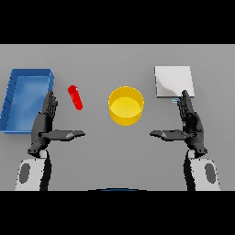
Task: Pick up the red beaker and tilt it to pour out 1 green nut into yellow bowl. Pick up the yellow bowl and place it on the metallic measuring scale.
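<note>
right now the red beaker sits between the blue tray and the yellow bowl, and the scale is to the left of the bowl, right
Not quite. The red beaker does lie between the blue tray and the yellow bowl, but the head view shows the metallic scale to the right of the bowl, not the left, just beyond the right hand.

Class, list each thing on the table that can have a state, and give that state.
red beaker: standing upright on the table, unheld
yellow bowl: upright, looks empty
metallic measuring scale: nothing on it
blue bin: looks empty
left hand: open
right hand: open
</note>
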{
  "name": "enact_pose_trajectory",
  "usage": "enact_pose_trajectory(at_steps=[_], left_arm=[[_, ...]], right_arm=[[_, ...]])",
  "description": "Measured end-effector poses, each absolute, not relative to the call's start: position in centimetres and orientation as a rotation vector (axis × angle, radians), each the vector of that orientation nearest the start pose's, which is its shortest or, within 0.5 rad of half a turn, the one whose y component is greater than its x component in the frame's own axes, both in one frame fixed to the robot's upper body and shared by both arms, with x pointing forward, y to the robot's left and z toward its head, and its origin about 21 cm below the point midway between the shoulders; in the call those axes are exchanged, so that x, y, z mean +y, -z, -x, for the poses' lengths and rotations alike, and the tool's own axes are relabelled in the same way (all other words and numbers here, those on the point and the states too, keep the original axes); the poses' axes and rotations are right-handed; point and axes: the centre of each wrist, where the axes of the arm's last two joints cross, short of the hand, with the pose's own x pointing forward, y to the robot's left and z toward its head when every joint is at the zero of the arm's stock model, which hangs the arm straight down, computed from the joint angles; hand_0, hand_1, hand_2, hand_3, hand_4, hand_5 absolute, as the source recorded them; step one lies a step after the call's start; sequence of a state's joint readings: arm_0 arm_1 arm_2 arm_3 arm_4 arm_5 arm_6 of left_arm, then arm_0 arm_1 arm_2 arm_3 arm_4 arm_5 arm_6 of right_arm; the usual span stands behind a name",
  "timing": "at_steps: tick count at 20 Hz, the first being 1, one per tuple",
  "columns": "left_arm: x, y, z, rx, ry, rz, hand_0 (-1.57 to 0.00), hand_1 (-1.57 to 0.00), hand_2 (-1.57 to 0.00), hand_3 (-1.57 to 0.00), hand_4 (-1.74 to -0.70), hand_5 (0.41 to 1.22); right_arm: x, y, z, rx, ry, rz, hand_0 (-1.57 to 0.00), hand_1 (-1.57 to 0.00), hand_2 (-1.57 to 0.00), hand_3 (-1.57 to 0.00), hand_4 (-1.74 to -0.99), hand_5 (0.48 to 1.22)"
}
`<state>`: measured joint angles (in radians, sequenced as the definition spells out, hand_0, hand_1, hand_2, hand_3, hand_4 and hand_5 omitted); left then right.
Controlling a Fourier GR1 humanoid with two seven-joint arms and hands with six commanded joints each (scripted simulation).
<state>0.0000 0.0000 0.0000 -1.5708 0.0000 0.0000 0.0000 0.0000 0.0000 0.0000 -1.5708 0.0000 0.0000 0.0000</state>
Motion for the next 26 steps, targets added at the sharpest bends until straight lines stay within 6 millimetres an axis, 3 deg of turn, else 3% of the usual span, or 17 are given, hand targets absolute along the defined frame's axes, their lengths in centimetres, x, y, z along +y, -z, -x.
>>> enact_pose_trajectory(at_steps=[6,9,14,19,26], left_arm=[[23.6,0.3,-24.1,-1.574,0.000,-0.008,0.00,0.00,0.00,0.00,-1.14,0.660],[22.8,-1.3,-21.3,-1.653,0.185,-0.062,0.00,0.00,0.00,0.00,-1.14,0.662],[23.0,-2.5,-20.7,-1.578,0.242,-0.081,0.00,0.00,0.00,0.00,-1.14,0.650],[23.1,-1.2,-23.2,-1.507,0.249,-0.074,0.00,0.00,0.00,0.00,-1.16,0.645],[23.0,0.6,-28.6,-1.483,0.283,-0.085,0.00,0.00,0.00,0.00,-1.18,0.636]], right_arm=[[-22.8,0.2,-25.3,-1.573,-0.002,-0.001,0.00,0.00,0.00,0.00,-1.071,0.578],[-22.5,-1.0,-23.5,-1.727,-0.260,0.211,0.00,0.00,0.00,0.00,-1.064,0.577],[-22.2,-1.1,-23.2,-1.702,-0.296,0.210,0.00,0.00,0.00,0.00,-1.131,0.607],[-22.4,-1.2,-23.4,-1.701,-0.276,0.153,0.00,0.00,0.00,0.00,-1.197,0.627],[-22.3,-1.2,-23.5,-1.697,-0.267,0.122,0.00,0.00,0.00,0.00,-1.229,0.626]])
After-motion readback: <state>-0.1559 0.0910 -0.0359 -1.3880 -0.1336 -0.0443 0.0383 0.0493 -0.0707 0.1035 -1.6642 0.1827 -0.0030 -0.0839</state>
